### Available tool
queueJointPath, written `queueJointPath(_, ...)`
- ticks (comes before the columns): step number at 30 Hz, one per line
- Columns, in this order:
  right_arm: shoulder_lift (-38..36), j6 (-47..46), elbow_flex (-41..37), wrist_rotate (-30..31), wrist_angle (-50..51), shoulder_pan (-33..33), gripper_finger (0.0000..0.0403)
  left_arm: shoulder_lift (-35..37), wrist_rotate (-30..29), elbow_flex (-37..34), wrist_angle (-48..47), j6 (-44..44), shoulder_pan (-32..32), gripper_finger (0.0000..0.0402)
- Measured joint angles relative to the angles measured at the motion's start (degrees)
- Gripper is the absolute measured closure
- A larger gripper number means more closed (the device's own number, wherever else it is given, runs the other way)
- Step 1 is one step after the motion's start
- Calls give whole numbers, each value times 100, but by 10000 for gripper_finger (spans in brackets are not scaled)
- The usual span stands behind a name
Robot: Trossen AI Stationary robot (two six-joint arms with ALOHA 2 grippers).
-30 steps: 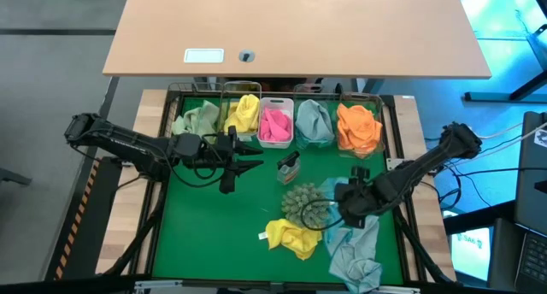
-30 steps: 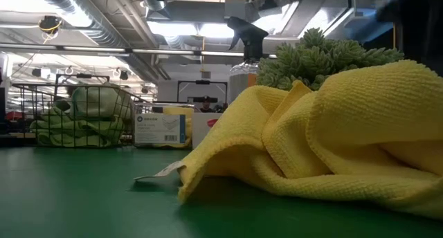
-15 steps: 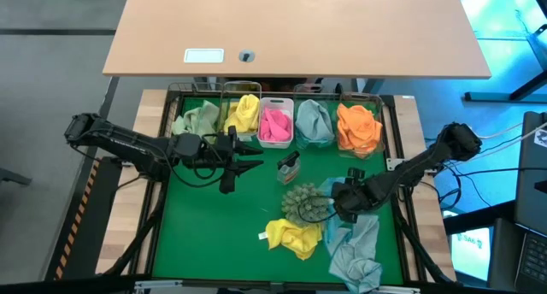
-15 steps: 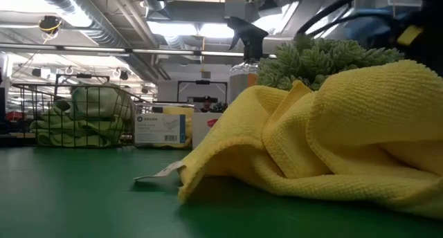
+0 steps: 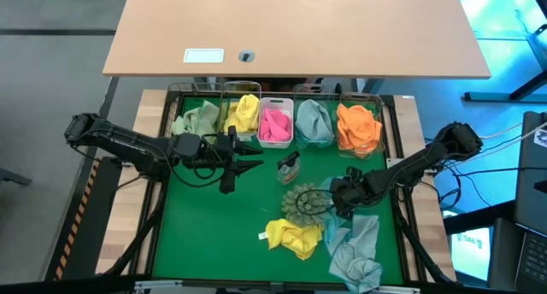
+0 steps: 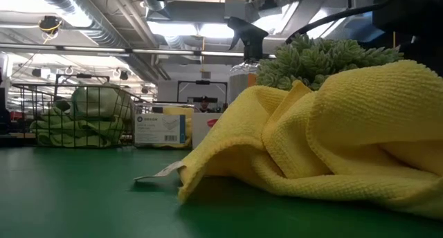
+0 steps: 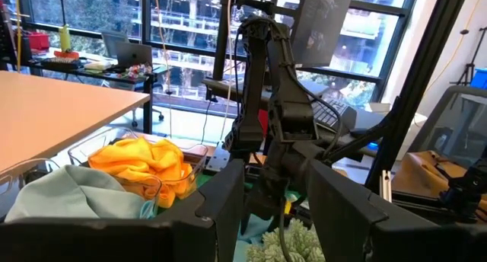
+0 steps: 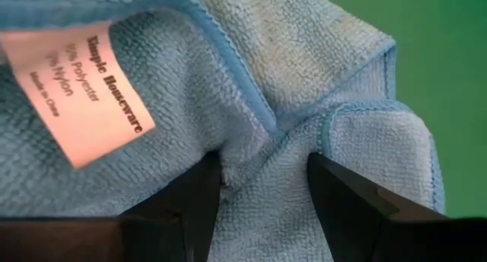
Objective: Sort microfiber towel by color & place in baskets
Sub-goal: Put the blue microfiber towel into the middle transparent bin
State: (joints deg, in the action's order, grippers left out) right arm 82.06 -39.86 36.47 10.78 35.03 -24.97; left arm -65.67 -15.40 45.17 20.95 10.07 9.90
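Right gripper (image 5: 336, 194) has come down over the last second, onto the blue towel (image 5: 355, 247) beside the spiky ball (image 5: 305, 202). Its wrist view looks straight down on blue cloth (image 8: 304, 102) between spread fingers (image 8: 186, 205): jaws open, nothing pinched yet. My read: it's lining up a pick on the blue towel, grasp not begun. Left gripper (image 5: 248, 164) hasn't moved, parked open and empty just in front of the baskets (image 5: 275, 102). Yellow towel (image 5: 295, 237) lies loose on the mat (image 5: 197, 234), untouched. Baskets along the far edge already hold green, yellow, pink, blue and orange cloths.
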Motion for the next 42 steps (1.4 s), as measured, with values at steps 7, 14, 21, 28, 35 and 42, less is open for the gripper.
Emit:
queueJointPath(7, 7, -100, -36, -94, -22, -8, 222, 0, -2, 0, 0, -1, 1, 264)
queueJointPath(14, 15, -70, -44, -139, -182, -13, 313, 0, -2, 0, 0, -11, 1, 264)
queueJointPath(21, 7, -21, -9, -140, -152, -12, 391, 1, -4, 0, 1, -17, -1, 264)
queueJointPath(28, 33, 322, 520, -468, 586, -13, 376, 410, -51, -11, -47, -430, -1, 264)
queueJointPath(35, -13, 657, 1280, -478, 1607, -13, 387, 1048, -61, -9, -827, -958, -1, 264)
queueJointPath(42, -87, 1144, 2250, -339, 2964, -13, 390, 1378, -25, -560, -934, -832, -118, 264)
